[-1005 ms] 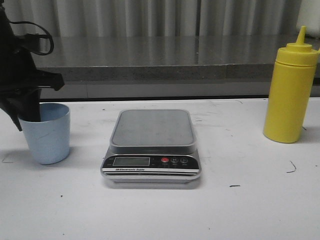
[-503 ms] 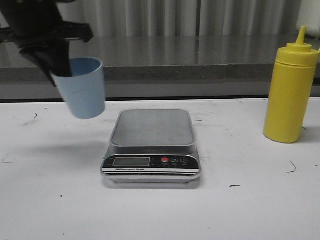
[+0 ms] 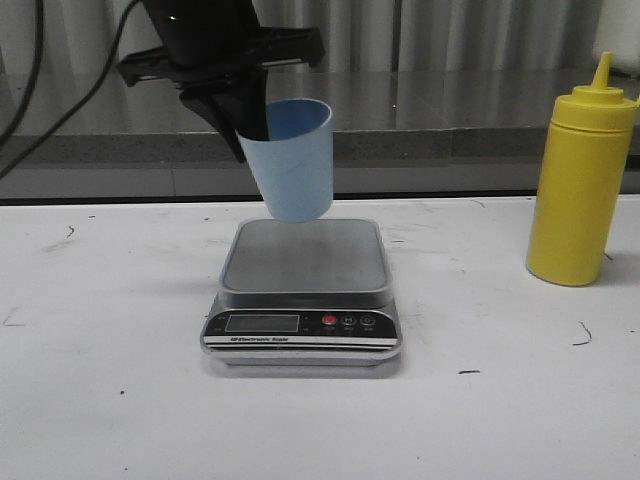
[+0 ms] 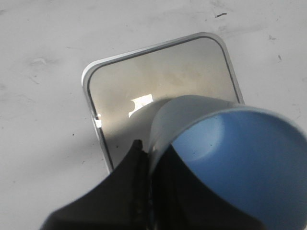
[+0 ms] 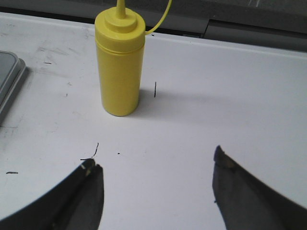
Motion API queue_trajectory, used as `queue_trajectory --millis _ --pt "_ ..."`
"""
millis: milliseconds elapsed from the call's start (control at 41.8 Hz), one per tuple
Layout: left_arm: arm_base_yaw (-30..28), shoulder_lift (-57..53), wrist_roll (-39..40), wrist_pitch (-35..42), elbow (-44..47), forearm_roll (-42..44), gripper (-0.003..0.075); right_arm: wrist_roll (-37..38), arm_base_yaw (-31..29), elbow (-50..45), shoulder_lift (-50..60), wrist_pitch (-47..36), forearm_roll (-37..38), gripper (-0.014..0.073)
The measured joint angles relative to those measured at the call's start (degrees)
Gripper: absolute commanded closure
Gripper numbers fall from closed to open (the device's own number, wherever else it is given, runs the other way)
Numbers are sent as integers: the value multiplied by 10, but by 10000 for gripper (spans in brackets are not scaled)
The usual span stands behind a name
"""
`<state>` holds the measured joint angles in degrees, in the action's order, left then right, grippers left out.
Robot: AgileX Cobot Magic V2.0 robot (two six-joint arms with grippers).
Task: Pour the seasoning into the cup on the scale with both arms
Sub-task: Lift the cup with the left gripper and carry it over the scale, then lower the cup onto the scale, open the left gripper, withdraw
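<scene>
Two arms shared the work, but only the left gripper (image 3: 255, 128) was busy: its black fingers pinched the rim of the small light-blue tapered plastic cup (image 3: 292, 158), one finger inside the wall and one outside, and the cup hung clear of the flat digital kitchen scale with its silver steel platform and black front panel (image 3: 303, 293). Seen from the front, the cup leaned a little, its base hovering over the far part of the platform, apart from it. The left wrist view showed the platform directly beneath the cup, the base a little off its centre.

The right gripper (image 5: 156, 175) stood wide open and empty above the white table (image 3: 500, 410), facing the tall yellow plastic squeeze bottle with the pointed nozzle (image 3: 581, 178), which stood upright on the table well to the right of the scale, untouched.

Setting the cup down well would probably mean levelling it first, so the base met the steel flat and not on one edge, then lowering it slowly near the middle of the platform. Because the grip was on a thin rim, a release made before the base was fully seated could tip the cup; opening only once it rested seemed wiser, with the inside finger drawn straight up afterwards.
</scene>
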<state>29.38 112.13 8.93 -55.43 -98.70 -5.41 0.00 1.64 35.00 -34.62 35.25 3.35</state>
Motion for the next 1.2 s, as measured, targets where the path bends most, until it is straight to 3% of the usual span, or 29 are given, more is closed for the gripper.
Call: queue_trajectory --millis 598,718,933,1005,1197 --pt "3 51 -4 -29 -26 4 733 0 0 0 0 0 0 85" --pt "3 52 -7 -30 -28 4 639 0 0 0 0 0 0 85" --pt "3 53 -8 -30 -29 5 349 0 0 0 0 0 0 85" --pt "3 53 -9 -30 -29 5 318 0 0 0 0 0 0 85" --pt "3 47 -12 -30 -29 5 324 0 0 0 0 0 0 85"
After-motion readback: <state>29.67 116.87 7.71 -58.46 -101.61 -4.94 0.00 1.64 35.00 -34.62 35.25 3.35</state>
